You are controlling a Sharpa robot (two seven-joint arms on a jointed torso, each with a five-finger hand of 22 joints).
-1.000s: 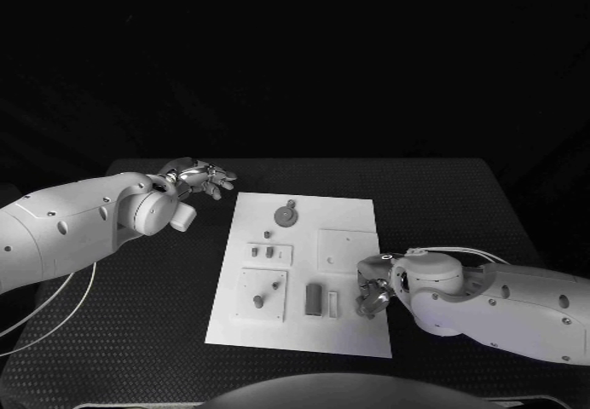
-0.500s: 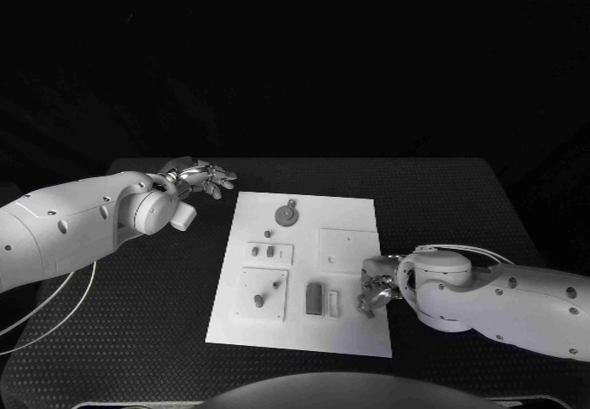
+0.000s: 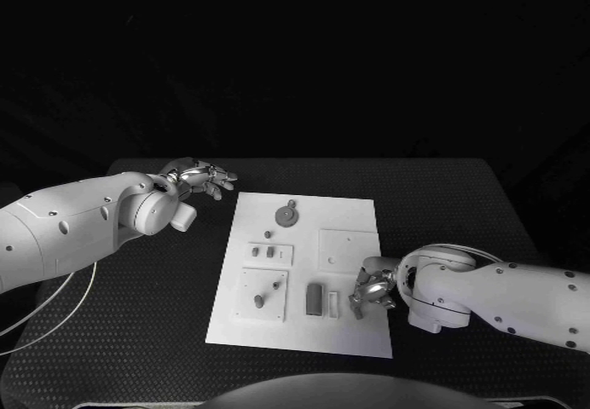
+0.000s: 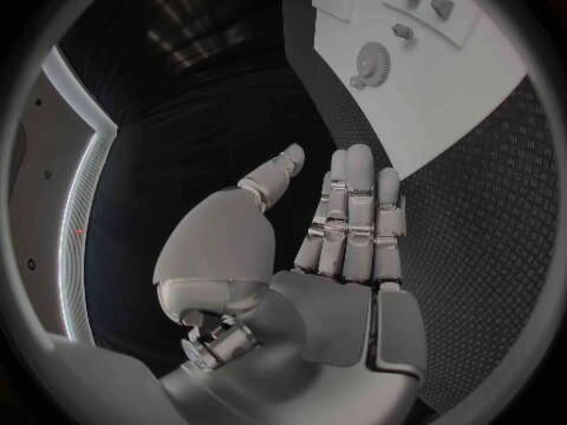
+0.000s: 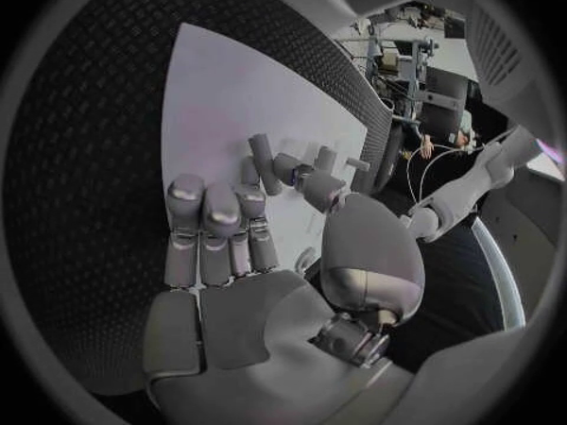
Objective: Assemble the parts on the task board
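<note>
The white task board (image 3: 308, 332) lies in the middle of the black table. On it are a round toothed part (image 3: 286, 215), small pegs (image 3: 262, 251) in a plate, another peg (image 3: 258, 300), a dark bar (image 3: 314, 298) and a pale bar (image 3: 333, 304). My right hand (image 3: 372, 290) hovers low over the board's near right part, just right of the two bars. In the right wrist view the right hand (image 5: 236, 255) has its fingers bent over the board (image 5: 225, 94), with a small bar held between thumb and fingers. My left hand (image 3: 199, 177) hangs open beyond the board's far left corner.
The left wrist view has the left hand (image 4: 336, 246) with fingers straight and together, and the board (image 4: 461, 94) with the toothed part (image 4: 376, 63) beyond them. Black table mat (image 3: 467, 213) surrounds the board on all sides.
My right wrist has turned and the forearm has shifted slightly away from the table's near edge, and the hand has shifted slightly nearer beside the bars. The left arm has not moved.
</note>
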